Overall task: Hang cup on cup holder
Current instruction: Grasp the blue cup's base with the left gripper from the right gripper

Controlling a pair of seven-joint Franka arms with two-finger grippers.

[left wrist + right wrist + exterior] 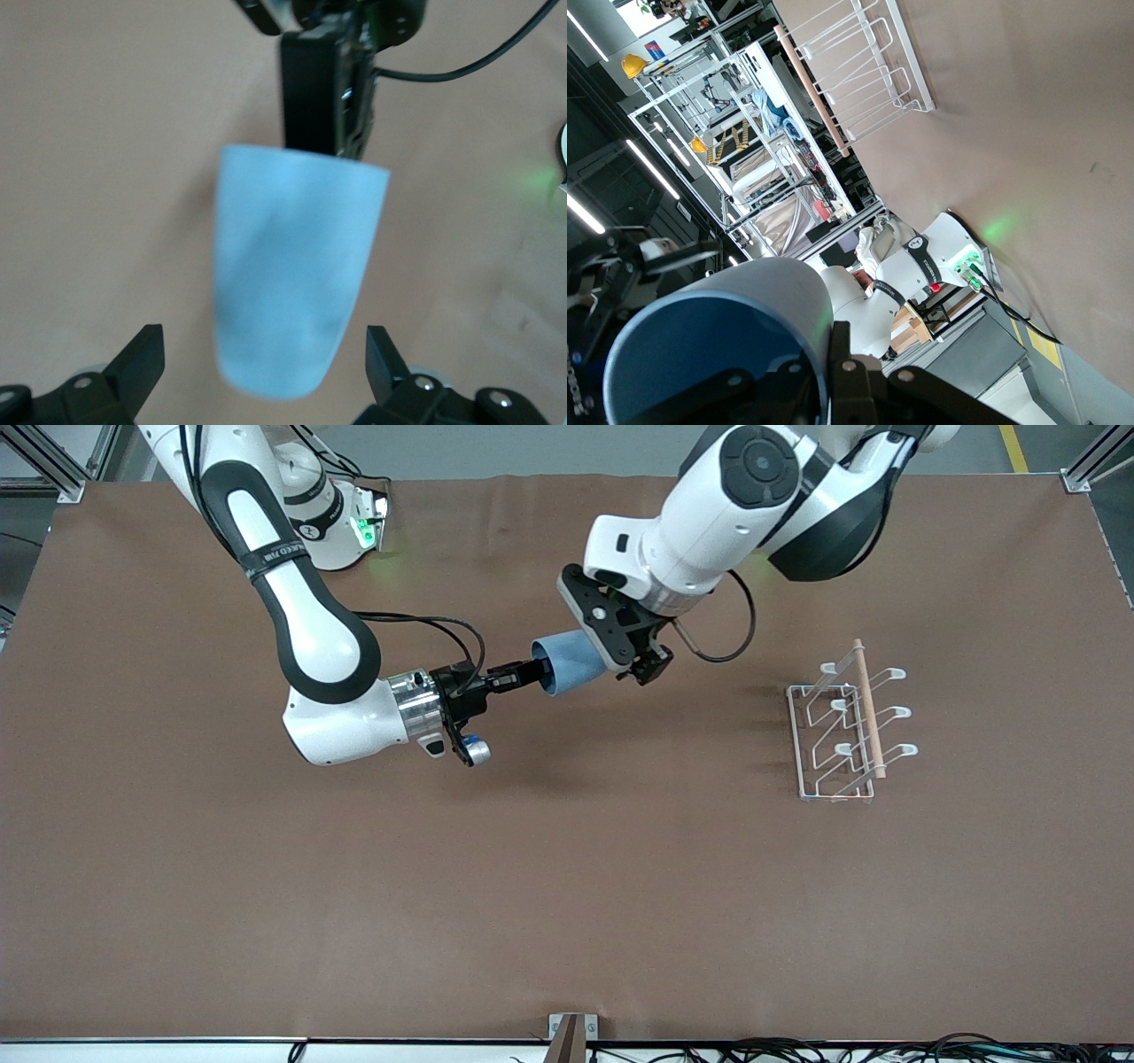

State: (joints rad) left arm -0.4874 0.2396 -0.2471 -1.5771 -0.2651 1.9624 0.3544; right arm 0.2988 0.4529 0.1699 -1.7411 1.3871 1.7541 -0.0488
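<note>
The light blue cup (pixel 567 662) lies on its side in the air over the middle of the table. My right gripper (pixel 530 673) is shut on the cup's rim, one finger inside the mouth and one outside (pixel 833 354). My left gripper (pixel 613 657) is open around the cup's closed end. In the left wrist view the cup (pixel 297 274) sits between its fingertips (pixel 151 345) with a gap on each side. The white wire cup holder (pixel 850 726) with its wooden rod (pixel 868 708) stands toward the left arm's end of the table, with nothing on its prongs.
The brown table cover (pixel 567 886) is bare around the cup holder and nearer to the front camera. Cables (pixel 797 1050) run along the table's near edge. The right arm's base (pixel 337 522) shows a green light.
</note>
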